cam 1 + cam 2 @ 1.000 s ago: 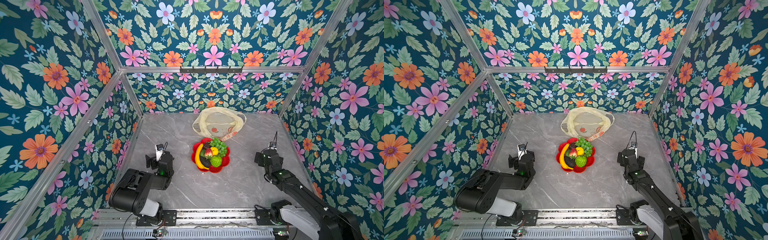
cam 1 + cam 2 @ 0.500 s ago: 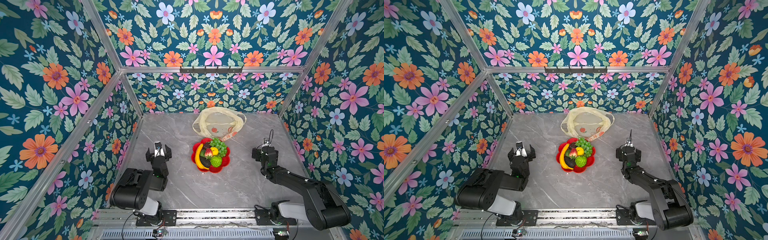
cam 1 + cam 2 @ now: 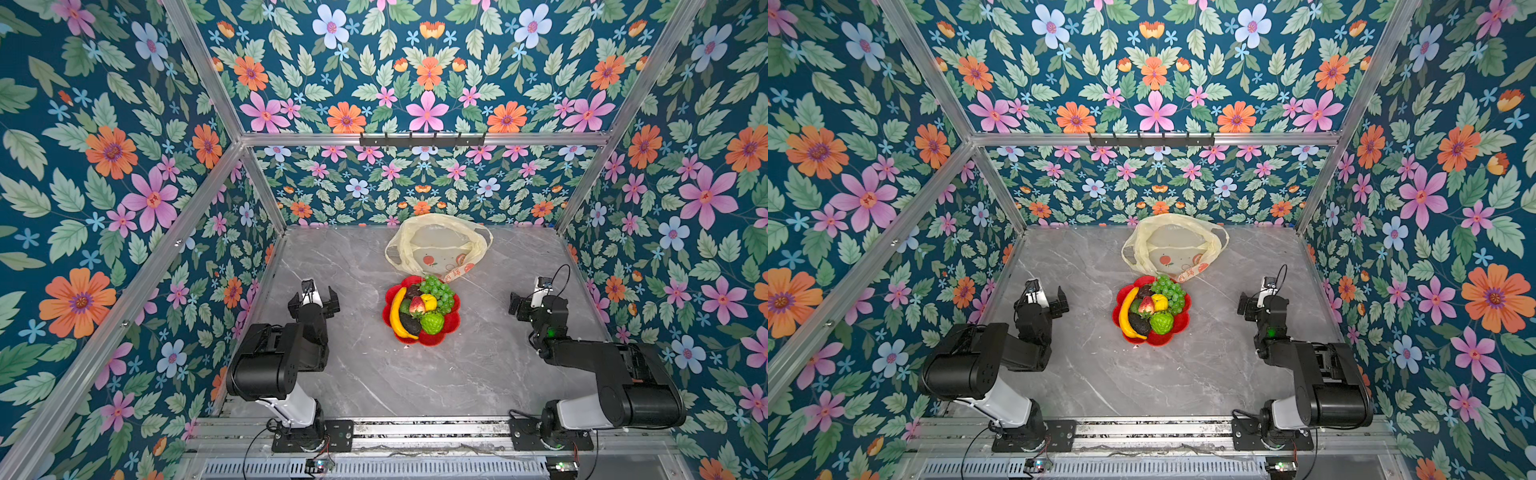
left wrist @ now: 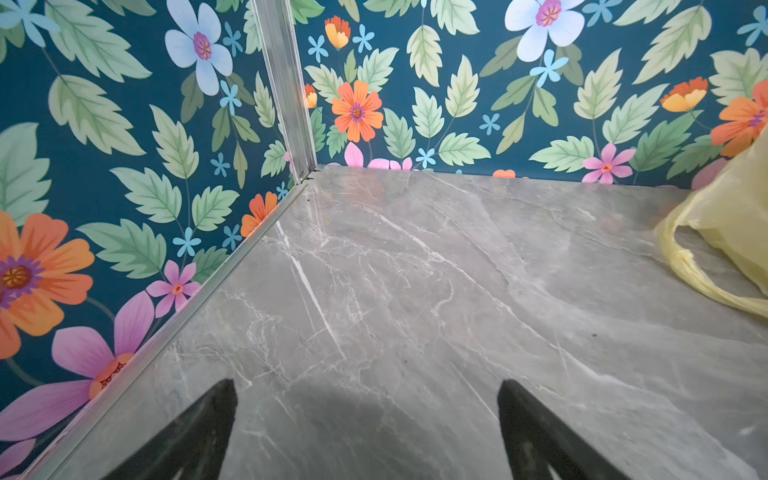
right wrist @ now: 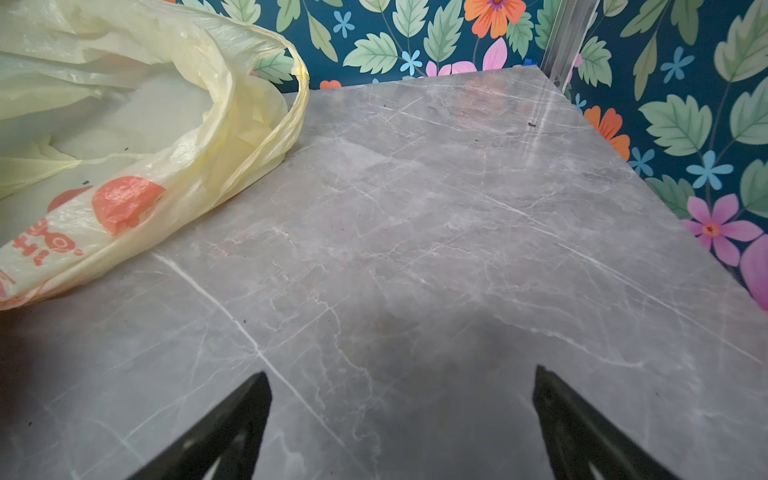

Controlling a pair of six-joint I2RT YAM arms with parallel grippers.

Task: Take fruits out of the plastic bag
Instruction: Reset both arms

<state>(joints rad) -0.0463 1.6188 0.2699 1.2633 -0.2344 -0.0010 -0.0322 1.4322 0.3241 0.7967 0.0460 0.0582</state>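
Observation:
The pale yellow plastic bag [image 3: 438,249] [image 3: 1173,249] lies slack near the back wall with its mouth open, and no fruit shows inside it. The fruits sit piled on a red flower-shaped dish [image 3: 455,322] just in front of it: banana [image 3: 397,313], grapes [image 3: 436,289], strawberry [image 3: 417,305], lemon [image 3: 429,301], a bumpy green fruit [image 3: 432,323] and an avocado [image 3: 411,324]. My left gripper [image 3: 313,302] [image 4: 368,390] is open and empty, left of the dish. My right gripper [image 3: 532,303] [image 5: 401,382] is open and empty, right of the dish. The bag [image 5: 124,137] lies ahead of it.
The grey marble tabletop [image 3: 374,374] is boxed in by floral walls on three sides. An aluminium rail with a hook bar [image 3: 422,139] crosses the back wall. One bag handle [image 4: 690,270] shows at the edge of the left wrist view.
Both arms have folded back toward their bases, while the grippers shifted only slightly. Both stayed open. The bag, dish and fruits have not moved.

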